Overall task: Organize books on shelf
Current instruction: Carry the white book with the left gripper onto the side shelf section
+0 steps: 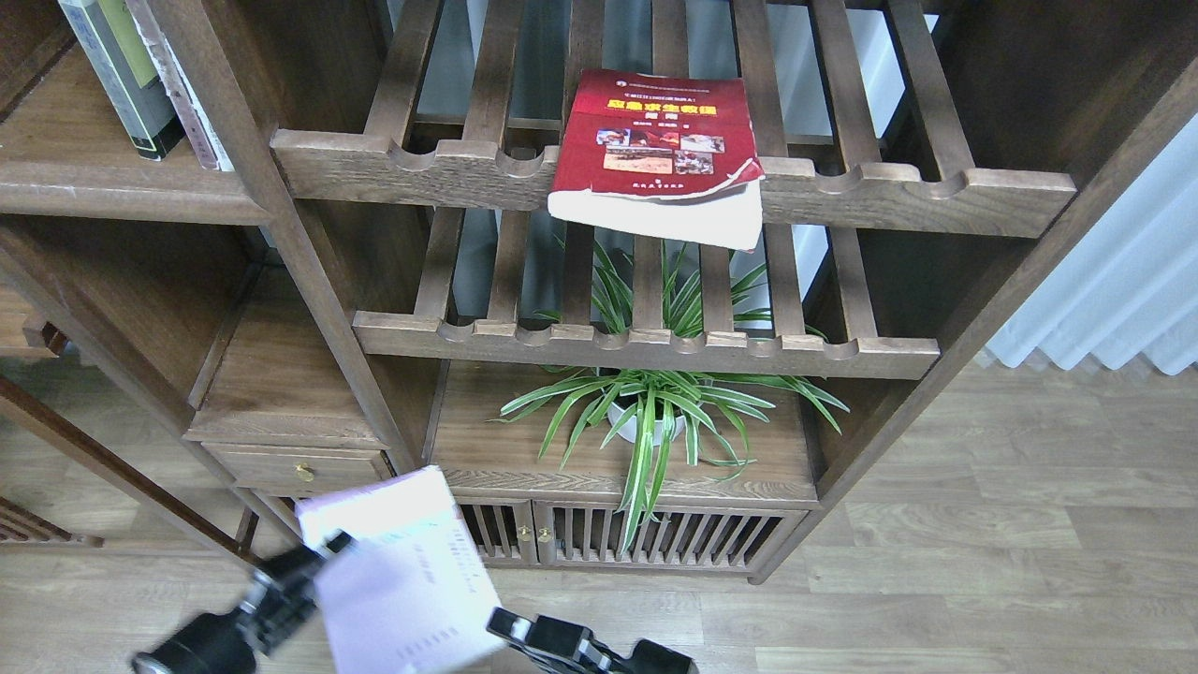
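Observation:
The thin pale lavender-white book [402,571] is low in the view, tilted, in front of the cabinet. My left gripper [329,550] is shut on its left edge. My right gripper [505,625] is at the book's lower right corner; its fingers cannot be told apart. The thick red book [655,150] lies flat on the upper slatted rack, its front overhanging the rail. The dark grey book with a light-green panel [117,75] stands on the flat shelf [94,183] at the upper left.
Another thin book [182,89] leans beside the grey one. Two slatted racks [655,351] span the middle bay. A potted spider plant [655,412] stands on the low cabinet top. A small drawer unit [290,459] is at left. A curtain [1123,281] hangs at right.

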Robot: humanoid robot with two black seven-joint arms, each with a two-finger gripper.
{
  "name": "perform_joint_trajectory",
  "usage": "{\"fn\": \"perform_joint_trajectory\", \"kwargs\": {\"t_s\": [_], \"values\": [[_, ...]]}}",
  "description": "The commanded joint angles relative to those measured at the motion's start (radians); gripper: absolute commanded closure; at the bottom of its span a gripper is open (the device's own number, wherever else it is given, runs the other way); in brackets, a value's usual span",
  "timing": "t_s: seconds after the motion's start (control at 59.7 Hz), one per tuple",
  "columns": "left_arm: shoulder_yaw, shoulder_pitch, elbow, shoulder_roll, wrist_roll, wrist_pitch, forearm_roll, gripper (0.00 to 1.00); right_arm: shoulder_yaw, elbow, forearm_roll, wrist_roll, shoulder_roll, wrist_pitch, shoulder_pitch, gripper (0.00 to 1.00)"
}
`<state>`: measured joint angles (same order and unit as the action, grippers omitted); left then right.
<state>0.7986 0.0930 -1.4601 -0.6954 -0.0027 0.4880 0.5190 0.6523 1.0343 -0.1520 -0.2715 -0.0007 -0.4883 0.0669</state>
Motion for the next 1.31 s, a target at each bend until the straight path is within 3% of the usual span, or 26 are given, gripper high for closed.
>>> {"fn": "perform_joint_trajectory", "kwargs": {"t_s": [0.0,0.268,0.502,0.603,0.736,0.887,1.055,1.289], "values": [[0.099,0.031,-0.019,-0.062,-0.002,0.001,0.0,0.79,-0.002,-0.002,0.002,0.0,0.001,0.0,0.001,0.01],[0.387,0.079,-0.12,-0.187,0.006,0.001,-0.002,0.79,0.004,-0.008,0.005,0.0,0.001,0.0,0.001,0.01],[0.695,0.088,-0.141,-0.306,0.018,0.001,-0.005,0.87,0.004,-0.01,0.006,0.0,0.001,0.0,0.007,0.01],[0.833,0.086,-0.128,-0.322,0.07,0.001,-0.016,0.92,0.006,-0.01,0.006,0.0,0.001,0.0,0.007,0.01],[0.918,0.083,-0.095,-0.331,0.139,0.001,-0.069,0.94,0.006,-0.011,0.006,0.0,0.001,0.0,0.007,0.01],[1.004,0.073,-0.016,-0.322,0.152,0.001,-0.203,0.94,0.006,-0.011,0.006,0.0,0.001,0.0,0.008,0.01],[1.056,-0.038,0.069,-0.322,0.152,0.001,-0.313,0.93,0.006,-0.011,0.008,0.0,0.001,0.0,0.008,0.01],[0.976,-0.358,0.132,-0.305,0.153,0.001,-0.569,0.93,0.006,-0.01,0.008,0.0,0.001,0.0,0.008,0.01]]}}
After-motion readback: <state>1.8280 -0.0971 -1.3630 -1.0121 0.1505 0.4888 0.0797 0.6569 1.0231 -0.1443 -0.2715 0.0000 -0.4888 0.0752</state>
